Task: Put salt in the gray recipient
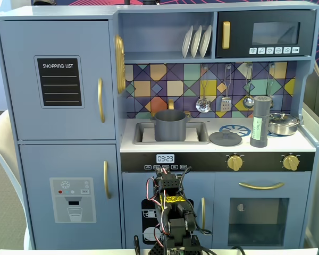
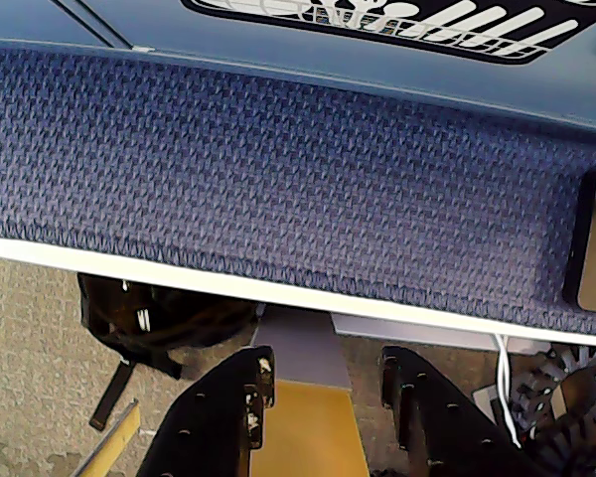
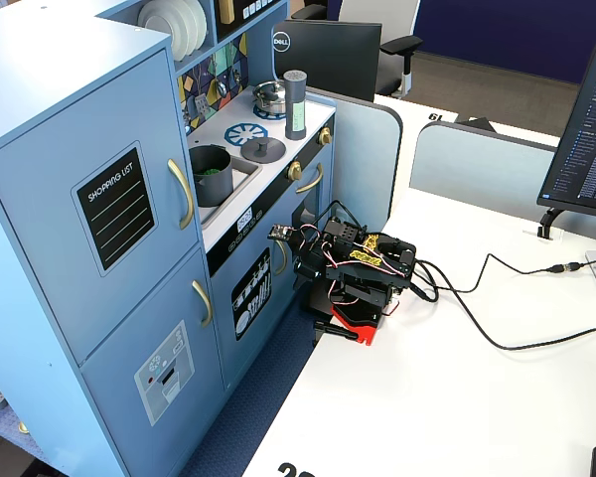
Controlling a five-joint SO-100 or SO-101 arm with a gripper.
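The salt [image 1: 260,122] is seen standing upright on the toy kitchen's counter [image 1: 308,142], its long axis vertical and its perforated cap pointing up; the label runs lengthwise along its side. It stands well above the gripper [image 2: 323,383] and off to the right in a fixed view, between a flat gray lid [image 1: 225,138] and a shiny steel pan [image 1: 283,123]. The gray recipient [image 1: 170,125] sits in the sink, also well above the gripper and almost directly over the folded arm [image 1: 171,210]. In the wrist view the gripper is shown with its two dark fingers [image 2: 219,422] apart and nothing between them, aimed down past the white tabletop [image 3: 447,397] edge toward the blue carpet.
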